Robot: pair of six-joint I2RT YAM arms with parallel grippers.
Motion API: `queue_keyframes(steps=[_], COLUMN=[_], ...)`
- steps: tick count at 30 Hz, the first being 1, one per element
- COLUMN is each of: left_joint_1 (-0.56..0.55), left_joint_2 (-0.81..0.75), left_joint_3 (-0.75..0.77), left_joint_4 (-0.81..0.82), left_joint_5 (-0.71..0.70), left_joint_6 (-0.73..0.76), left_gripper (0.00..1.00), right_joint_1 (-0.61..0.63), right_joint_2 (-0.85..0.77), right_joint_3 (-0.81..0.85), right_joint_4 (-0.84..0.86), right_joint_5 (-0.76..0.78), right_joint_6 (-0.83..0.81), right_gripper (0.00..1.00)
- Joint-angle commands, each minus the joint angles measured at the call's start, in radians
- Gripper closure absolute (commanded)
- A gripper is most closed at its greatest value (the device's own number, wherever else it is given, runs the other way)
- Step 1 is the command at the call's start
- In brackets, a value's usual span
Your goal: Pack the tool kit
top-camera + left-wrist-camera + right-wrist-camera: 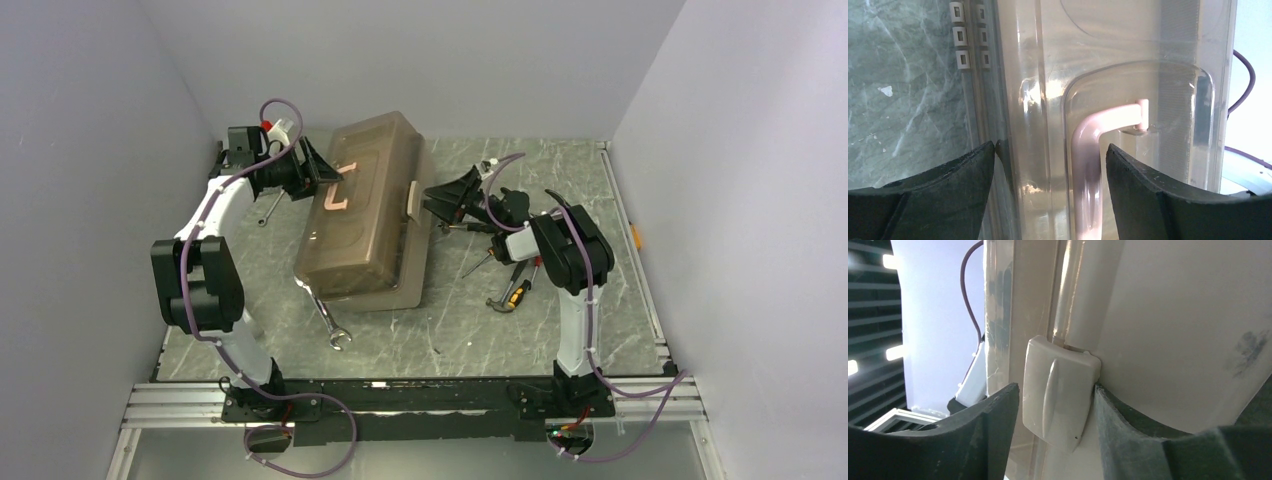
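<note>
The tan-brown toolbox [365,215] lies shut in the middle of the table, its pink handle [335,190] on the smoky lid. My left gripper [318,172] is open at the lid's left side. In the left wrist view the pink handle [1088,165] runs between the open fingers [948,195], nearer the right one, on the lid [1048,75]. My right gripper [440,200] is open around the cream latch [412,200] on the box's right side. In the right wrist view the latch [1060,390] sits between the fingers [1128,435], the right one touching it.
A steel wrench [332,325] lies in front of the box, and a smaller one [268,208] lies to its left under my left arm. A hammer [508,296] and screwdrivers [525,272] lie right of the box under my right arm.
</note>
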Motion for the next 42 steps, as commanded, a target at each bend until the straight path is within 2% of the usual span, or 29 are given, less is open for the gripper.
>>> queue_keyframes(steps=[1,8,10,15,19,20,22,23,24,28,30,33,35,36,37,40,42], left_joint_1=[-0.062,-0.062,-0.062,-0.076,-0.102,-0.109,-0.120,-0.125,-0.126,-0.127,-0.126,-0.128,-0.128,-0.129,-0.130,-0.131,-0.132], left_joint_2=[0.069,0.035,0.024,-0.008,-0.036,-0.041,-0.048,-0.051,-0.054,-0.060,-0.066,-0.075,-0.080,-0.083,-0.087,-0.091,-0.091], left_joint_3=[-0.054,-0.063,-0.061,-0.062,-0.064,-0.065,-0.064,-0.064,-0.064,-0.057,-0.059,-0.062,-0.063,-0.064,-0.068,-0.075,-0.078], left_joint_4=[-0.145,-0.126,-0.126,-0.129,-0.129,-0.127,-0.126,-0.124,-0.125,-0.136,-0.140,-0.144,-0.147,-0.146,-0.144,-0.146,-0.147], left_joint_5=[-0.074,-0.064,-0.065,-0.069,-0.081,-0.082,-0.085,-0.087,-0.090,-0.098,-0.105,-0.111,-0.114,-0.115,-0.116,-0.121,-0.121], left_joint_6=[0.075,0.053,0.051,0.041,0.032,0.029,0.023,0.021,0.019,0.023,0.025,0.026,0.026,0.025,0.025,0.026,0.028], left_gripper=[0.19,0.20,0.20,0.20,0.20,0.20,0.20,0.20,0.20,0.20,0.20,0.20,0.20,0.20,0.20,0.20,0.20], right_joint_1=[0.098,0.098,0.100,0.109,0.108,0.109,0.108,0.108,0.108,0.111,0.119,0.122,0.121,0.122,0.121,0.125,0.132], right_joint_2=[-0.031,-0.009,-0.015,-0.047,-0.068,-0.068,-0.066,-0.060,-0.054,-0.056,-0.085,-0.155,-0.196,-0.217,-0.227,-0.222,-0.234], right_joint_3=[0.020,-0.012,-0.002,0.008,0.002,0.001,-0.003,-0.004,-0.004,-0.023,-0.036,-0.059,-0.078,-0.085,-0.093,-0.078,-0.043], right_joint_4=[0.247,0.247,0.234,0.139,0.030,0.016,0.033,0.058,0.084,0.103,0.010,-0.244,-0.381,-0.415,-0.426,-0.418,-0.528], right_joint_5=[-0.044,-0.039,-0.049,-0.067,-0.072,-0.073,-0.076,-0.078,-0.080,-0.085,-0.091,-0.076,-0.056,-0.043,-0.032,-0.037,-0.038], right_joint_6=[0.077,0.094,0.089,0.039,-0.012,-0.019,-0.012,0.002,0.015,0.015,-0.047,-0.186,-0.249,-0.269,-0.280,-0.265,-0.303], right_gripper=[0.46,0.64,0.72,0.79,0.81,0.76,0.31,0.22,0.18,0.14,0.15,0.16,0.22,0.29,0.31,0.29,0.25])
